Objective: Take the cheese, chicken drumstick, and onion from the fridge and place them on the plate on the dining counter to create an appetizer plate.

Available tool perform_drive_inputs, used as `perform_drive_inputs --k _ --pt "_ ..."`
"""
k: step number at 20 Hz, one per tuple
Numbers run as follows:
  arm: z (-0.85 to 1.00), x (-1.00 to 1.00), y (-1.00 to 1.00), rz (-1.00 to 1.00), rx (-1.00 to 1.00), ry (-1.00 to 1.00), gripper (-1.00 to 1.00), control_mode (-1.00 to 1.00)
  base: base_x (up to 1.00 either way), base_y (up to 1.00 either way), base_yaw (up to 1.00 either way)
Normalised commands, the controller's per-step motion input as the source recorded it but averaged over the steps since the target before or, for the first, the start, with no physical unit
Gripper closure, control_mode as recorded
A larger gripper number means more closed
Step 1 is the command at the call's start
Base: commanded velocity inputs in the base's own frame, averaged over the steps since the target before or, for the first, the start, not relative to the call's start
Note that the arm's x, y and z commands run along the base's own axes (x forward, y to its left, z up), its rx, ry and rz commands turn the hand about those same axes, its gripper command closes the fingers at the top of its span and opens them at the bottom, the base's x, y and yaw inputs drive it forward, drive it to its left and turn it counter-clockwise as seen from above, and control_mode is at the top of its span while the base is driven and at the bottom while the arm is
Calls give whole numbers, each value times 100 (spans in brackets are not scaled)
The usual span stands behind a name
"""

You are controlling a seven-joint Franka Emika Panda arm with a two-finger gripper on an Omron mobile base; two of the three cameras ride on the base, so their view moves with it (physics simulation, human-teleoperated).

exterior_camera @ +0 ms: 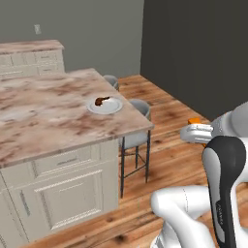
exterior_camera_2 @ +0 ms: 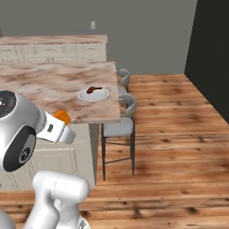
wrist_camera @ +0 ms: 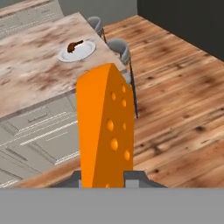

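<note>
My gripper is shut on the cheese, a bright orange wedge with holes that stands up between the fingers. It hangs in the air over the wooden floor, short of the dining counter; the cheese peeks out beside the hand. On the counter's near right corner lies the plate with the dark chicken drumstick on it. The onion and the fridge are out of view.
Two grey stools stand under the counter's overhang on its right side, to the right of the plate. Cream cabinets face me below the top. A dark wall closes the right.
</note>
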Motion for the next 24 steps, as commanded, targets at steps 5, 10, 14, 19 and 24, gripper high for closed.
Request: perform_drive_inputs --k 5,10,14,19,24 --pt "0 0 0 0 0 0 100 100 10 -100 -5" --pt "0 0 0 0 0 0 100 100 41 -100 -1" --pt "0 0 0 0 0 0 100 100 62 -97 8" --pt "0 0 0 0 0 0 100 100 52 -68 26" --pt "0 0 0 0 0 0 100 100 47 -32 41"
